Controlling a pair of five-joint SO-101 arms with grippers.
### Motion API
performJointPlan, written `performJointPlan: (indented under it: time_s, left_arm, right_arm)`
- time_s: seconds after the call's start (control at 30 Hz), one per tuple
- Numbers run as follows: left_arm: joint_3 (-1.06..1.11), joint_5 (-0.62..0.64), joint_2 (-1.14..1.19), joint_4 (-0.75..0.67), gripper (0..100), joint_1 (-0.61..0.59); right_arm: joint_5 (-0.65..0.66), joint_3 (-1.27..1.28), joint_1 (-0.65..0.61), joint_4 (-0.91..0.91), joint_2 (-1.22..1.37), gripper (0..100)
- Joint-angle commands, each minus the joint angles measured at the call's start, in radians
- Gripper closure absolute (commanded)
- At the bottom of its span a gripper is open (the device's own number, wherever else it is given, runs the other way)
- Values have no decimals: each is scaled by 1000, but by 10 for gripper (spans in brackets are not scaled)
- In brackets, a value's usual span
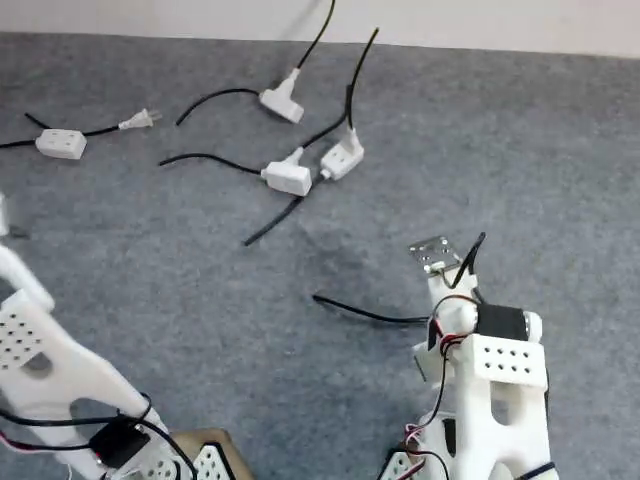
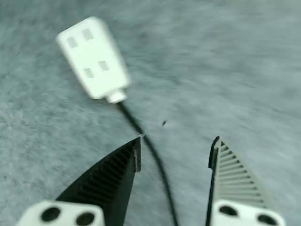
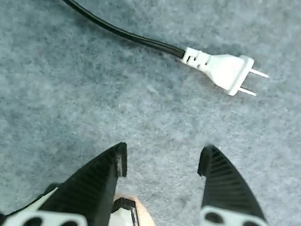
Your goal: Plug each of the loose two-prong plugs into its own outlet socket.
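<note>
Grey, felt-like fabric covers your worktop (image 1: 200,300), with black cables and white connectors scattered across its far half. Your left gripper (image 2: 176,150) hangs partly open over the fabric. A white outlet socket (image 2: 94,59) lies flat ahead of it with its slots facing up. The socket's black cable (image 2: 150,150) runs back through the gap between the fingers, close to the dark one. Your right gripper (image 3: 162,162) is also partly open and holds nothing. A white two-prong plug (image 3: 225,70) lies on its side ahead of it, well apart from the fingertips, with its cord (image 3: 122,33) trailing off behind it. From above, a small socket block (image 1: 60,144) sits at the far left with a loose plug (image 1: 140,121) near it. Toward the middle lie a white connector block (image 1: 282,104) and, nearer you, a larger connector block (image 1: 288,177) just beside a smaller connector block (image 1: 343,157). You cannot tell from here whether those two are joined.
</note>
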Motion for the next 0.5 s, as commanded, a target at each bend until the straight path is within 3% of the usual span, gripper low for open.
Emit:
performJointPlan:
  time_s: [0.0, 0.33, 0.47]
  left_arm:
    - [-39, -14, 59, -123, 752, -74]
    - [-51, -28, 90, -376, 752, -88]
    - [-50, -31, 91, -391, 752, -85]
  right_arm:
    - [6, -41, -7, 8, -7, 746]
    - [8, -38, -7, 13, -7, 746]
    - [8, -38, -7, 15, -8, 746]
